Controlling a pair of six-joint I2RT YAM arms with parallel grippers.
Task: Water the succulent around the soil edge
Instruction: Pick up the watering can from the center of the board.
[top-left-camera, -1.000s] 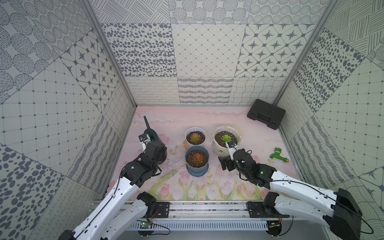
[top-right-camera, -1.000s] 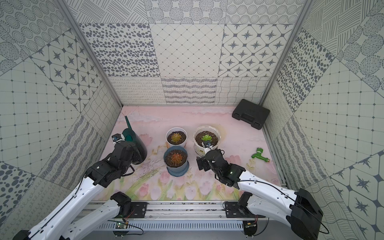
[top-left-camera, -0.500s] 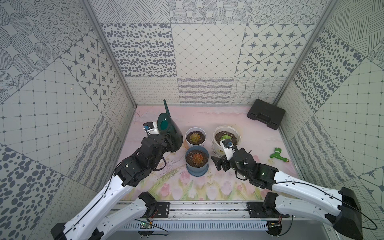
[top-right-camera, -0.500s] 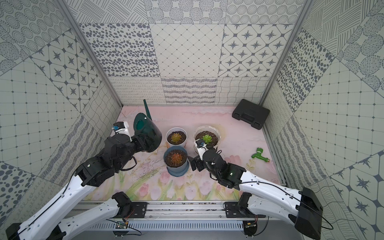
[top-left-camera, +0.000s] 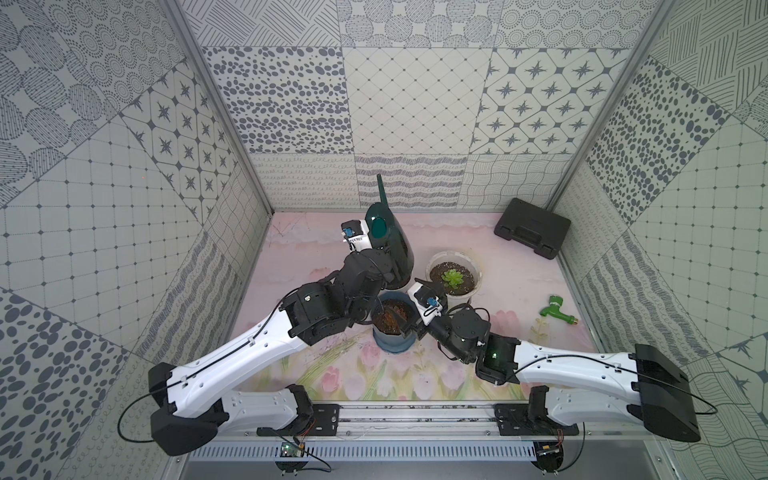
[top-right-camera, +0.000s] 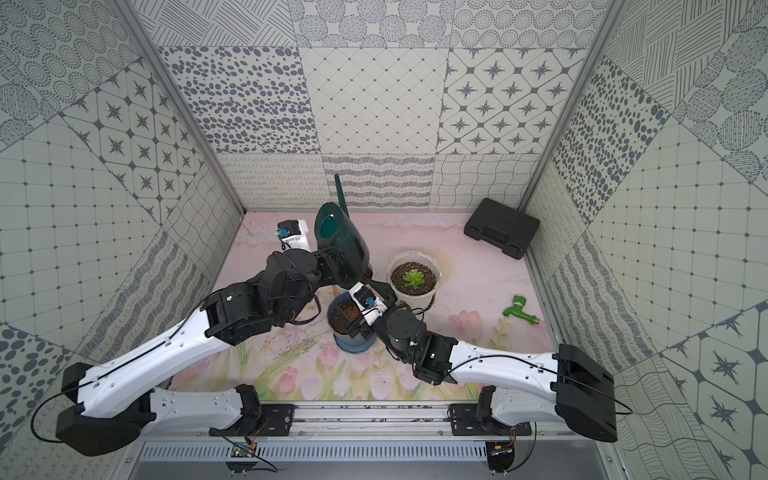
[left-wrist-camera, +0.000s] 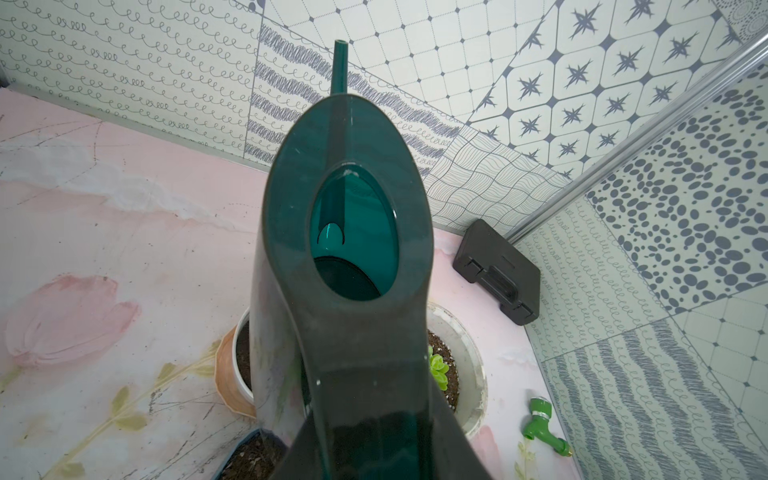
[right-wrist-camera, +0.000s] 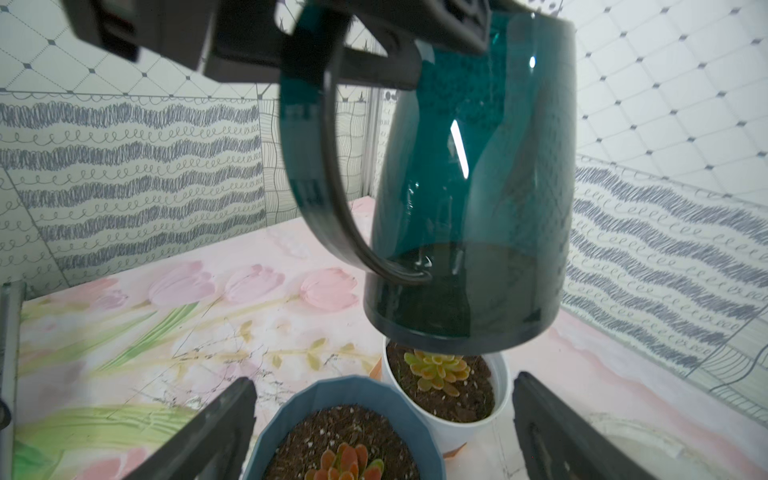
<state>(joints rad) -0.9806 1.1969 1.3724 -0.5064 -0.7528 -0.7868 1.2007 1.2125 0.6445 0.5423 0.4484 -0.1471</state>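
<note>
My left gripper (top-left-camera: 380, 253) is shut on the handle of a dark green watering can (top-left-camera: 388, 245), which hangs upright in the air with its spout pointing up. In the right wrist view the can (right-wrist-camera: 469, 187) hovers just above a small white pot (right-wrist-camera: 469, 419) holding a yellow-green succulent (right-wrist-camera: 440, 370). My right gripper (right-wrist-camera: 382, 432) stands open, its fingers in the air above a blue pot (top-left-camera: 390, 336) with an orange succulent (right-wrist-camera: 345, 461). A green succulent (top-left-camera: 452, 277) grows in a whitish pot (top-left-camera: 476, 274) to the right of the can.
A black case (top-left-camera: 532, 227) lies at the back right corner. A green hose nozzle (top-left-camera: 559, 311) lies near the right wall. Patterned walls close in the left, back and right sides. The three pots stand close together mid-table.
The left arm has lifted the watering can from the left side and carried it right, over the small white pot. The right gripper, still open, has moved left from the whitish pot to the blue pot.
</note>
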